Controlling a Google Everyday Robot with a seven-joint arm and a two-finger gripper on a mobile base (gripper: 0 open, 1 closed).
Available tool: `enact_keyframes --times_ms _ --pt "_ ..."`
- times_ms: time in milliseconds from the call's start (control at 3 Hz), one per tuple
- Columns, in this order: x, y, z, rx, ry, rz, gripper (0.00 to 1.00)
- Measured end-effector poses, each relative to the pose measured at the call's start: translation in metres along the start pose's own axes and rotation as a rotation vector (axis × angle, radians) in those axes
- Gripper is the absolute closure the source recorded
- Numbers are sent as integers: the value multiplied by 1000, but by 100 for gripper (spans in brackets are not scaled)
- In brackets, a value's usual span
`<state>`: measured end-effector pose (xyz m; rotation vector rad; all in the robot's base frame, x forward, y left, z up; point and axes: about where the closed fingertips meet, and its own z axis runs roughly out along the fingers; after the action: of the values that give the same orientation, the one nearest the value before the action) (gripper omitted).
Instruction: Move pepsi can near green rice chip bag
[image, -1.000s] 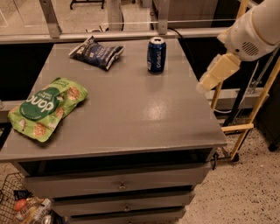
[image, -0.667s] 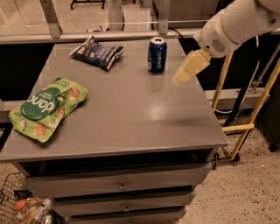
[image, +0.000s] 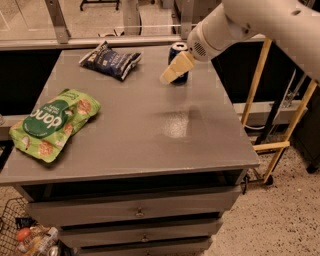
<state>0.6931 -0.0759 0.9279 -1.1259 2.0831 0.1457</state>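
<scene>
The pepsi can (image: 176, 49) stands upright at the far right part of the grey table (image: 150, 130); only its silver top and dark blue lower edge show. My gripper (image: 167, 77), cream-coloured on a white arm, hangs right in front of the can and covers its middle. The green rice chip bag (image: 52, 122) lies flat near the table's left edge, far from the can.
A dark blue chip bag (image: 109, 61) lies at the back of the table, left of the can. A yellow wooden frame (image: 280, 100) stands to the right of the table. Drawers (image: 135, 212) are below, and a wire basket (image: 22, 235) with items sits at bottom left.
My arm has swung left from beyond the table's right edge, and the gripper now sits in front of the can. The can and both bags have not moved.
</scene>
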Motion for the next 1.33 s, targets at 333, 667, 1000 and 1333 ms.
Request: enact_keyframes --times_ms 333,667,1000,1333 --pt "-4 -11 22 27 -2 69 0" --pt "-7 -24 37 34 -18 133 0" --pt "-10 -34 52 35 -30 174 0" --pt "-19 -40 67 29 -46 197 0"
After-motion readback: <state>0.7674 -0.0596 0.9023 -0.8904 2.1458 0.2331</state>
